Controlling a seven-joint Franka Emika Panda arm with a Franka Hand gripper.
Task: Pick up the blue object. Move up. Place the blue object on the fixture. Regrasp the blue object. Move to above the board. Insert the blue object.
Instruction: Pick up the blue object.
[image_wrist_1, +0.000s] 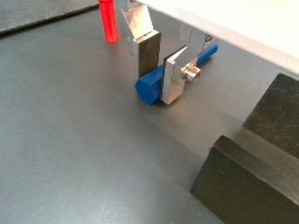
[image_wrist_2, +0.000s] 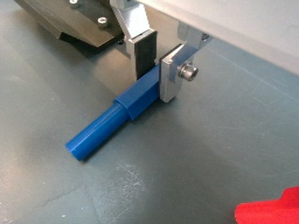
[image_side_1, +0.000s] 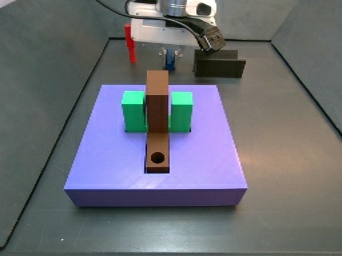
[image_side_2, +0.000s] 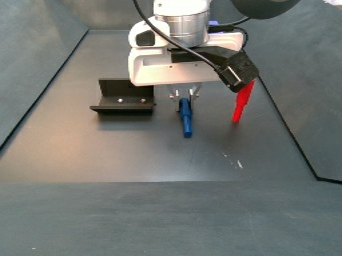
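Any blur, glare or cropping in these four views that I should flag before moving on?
Both wrist views: the gripper straddling the blue peg is fairly sharp, while the red peg is cropped and soft at the frame edge. A side view: soft overhead light, faint sheen on the floor, the fixture clearly seen. The side view with the board: even light, gripper small and partly hidden.

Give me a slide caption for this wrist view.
Hand straddling slim bright-blue plastic peg lying on grey floor.
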